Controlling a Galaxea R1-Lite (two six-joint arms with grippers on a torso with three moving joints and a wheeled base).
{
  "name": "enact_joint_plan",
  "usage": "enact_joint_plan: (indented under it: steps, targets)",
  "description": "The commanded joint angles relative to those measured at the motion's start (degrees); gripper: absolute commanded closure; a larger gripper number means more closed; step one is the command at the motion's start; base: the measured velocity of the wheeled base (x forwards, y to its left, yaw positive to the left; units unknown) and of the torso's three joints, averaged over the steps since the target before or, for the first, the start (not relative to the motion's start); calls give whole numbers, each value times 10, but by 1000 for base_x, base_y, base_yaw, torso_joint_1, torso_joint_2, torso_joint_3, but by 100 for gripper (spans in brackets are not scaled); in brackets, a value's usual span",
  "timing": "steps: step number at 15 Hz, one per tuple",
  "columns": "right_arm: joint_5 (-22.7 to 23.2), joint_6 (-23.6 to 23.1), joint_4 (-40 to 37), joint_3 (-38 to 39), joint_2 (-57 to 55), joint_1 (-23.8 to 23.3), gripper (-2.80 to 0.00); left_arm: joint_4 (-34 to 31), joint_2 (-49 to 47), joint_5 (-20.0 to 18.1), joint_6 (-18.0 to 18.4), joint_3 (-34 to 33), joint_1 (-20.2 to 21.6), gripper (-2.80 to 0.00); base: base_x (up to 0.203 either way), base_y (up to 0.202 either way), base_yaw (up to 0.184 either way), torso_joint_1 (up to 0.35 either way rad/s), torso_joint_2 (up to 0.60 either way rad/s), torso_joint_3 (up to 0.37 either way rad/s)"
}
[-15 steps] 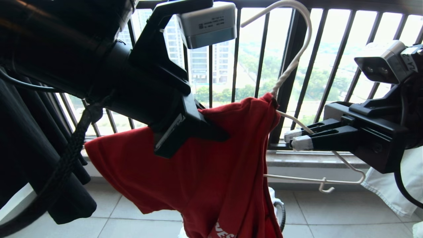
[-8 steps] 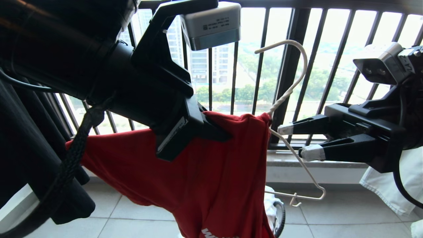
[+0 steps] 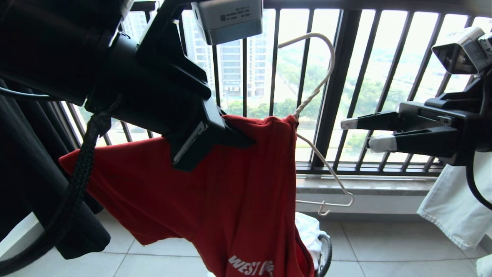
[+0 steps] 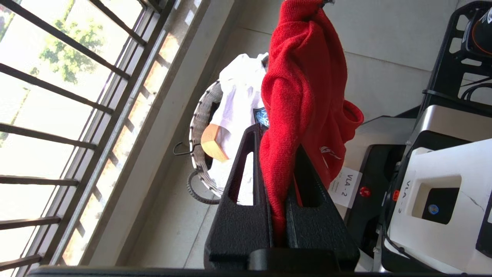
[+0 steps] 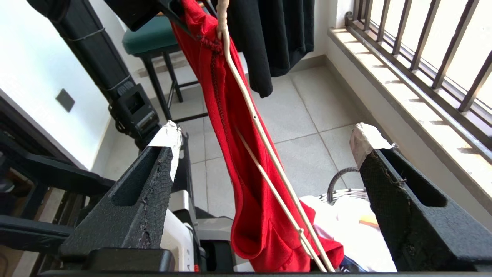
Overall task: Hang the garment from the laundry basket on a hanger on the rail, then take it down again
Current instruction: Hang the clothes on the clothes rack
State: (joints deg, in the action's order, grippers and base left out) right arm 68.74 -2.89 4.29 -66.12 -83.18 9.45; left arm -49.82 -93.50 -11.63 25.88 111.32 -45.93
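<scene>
We are pinching the shirt in the left pincer, right pincer spread beside the hanger, needing a steady hold.

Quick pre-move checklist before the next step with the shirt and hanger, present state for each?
1. Left gripper shut on the garment: ok.
2. Right gripper open, jaws clear of the hanger: ok.
3. Hanger sits in the garment's neck, one shoulder inside, the other bare: not ok for a full hang.
4. Hanger hook on the rail: not ok; it hangs free before the balcony bars.
5. Laundry basket below the garment: ok.
6. Rail position: cannot tell, out of view.
</scene>
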Motion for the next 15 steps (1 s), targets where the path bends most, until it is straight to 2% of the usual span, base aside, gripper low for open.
enact_joint_plan:
  steps: [1, 2, 4, 5, 6, 7, 8, 9, 10, 12, 15]
  targets:
    - [2, 47, 0, -19, 3, -11, -280, 2, 13, 3, -1, 0, 4, 0, 0, 0, 0, 0, 0, 0]
    - [-10, 63, -2, -20, 16, -12, 0, 3, 18, 8, -4, 0, 4, 0, 0, 0, 0, 0, 0, 0]
    - [-57, 128, -6, -15, 56, -23, 0, 5, 21, 7, -12, 0, 11, 0, 0, 0, 0, 0, 0, 0]
    - [-69, 176, -16, -14, 75, -31, 0, 6, 22, 4, -24, 0, 28, 0, 0, 0, 0, 0, 0, 0]
    - [-73, 201, -47, -17, 94, -51, 0, 21, 22, 2, -40, 0, 31, 0, 0, 0, 0, 0, 0, 0]
    - [-75, 213, -102, -23, 113, -68, 0, 40, 23, -1, -58, -4, 32, 0, 0, 0, 0, 0, 0, 0]
    - [-86, 217, -170, -32, 126, -74, 0, 58, 25, -7, -98, -7, 36, 0, 0, 0, 0, 0, 0, 0]
    - [-115, 220, -231, -44, 131, -76, 0, 85, 28, -22, -128, -9, 45, 0, 0, 0, 0, 0, 0, 0]
    - [-151, 221, -268, -49, 131, -77, 0, 102, 31, -39, -137, -16, 53, 0, 0, 0, 0, 0, 0, 0]
    - [-156, 223, -280, -52, 103, -71, 0, 137, 38, -52, -147, -41, 72, 0, 0, 0, 0, 0, 0, 0]
    - [-157, 224, -286, -58, 64, -44, 0, 267, 57, -63, -199, -131, 90, 0, 0, 0, 0, 0, 0, 0]
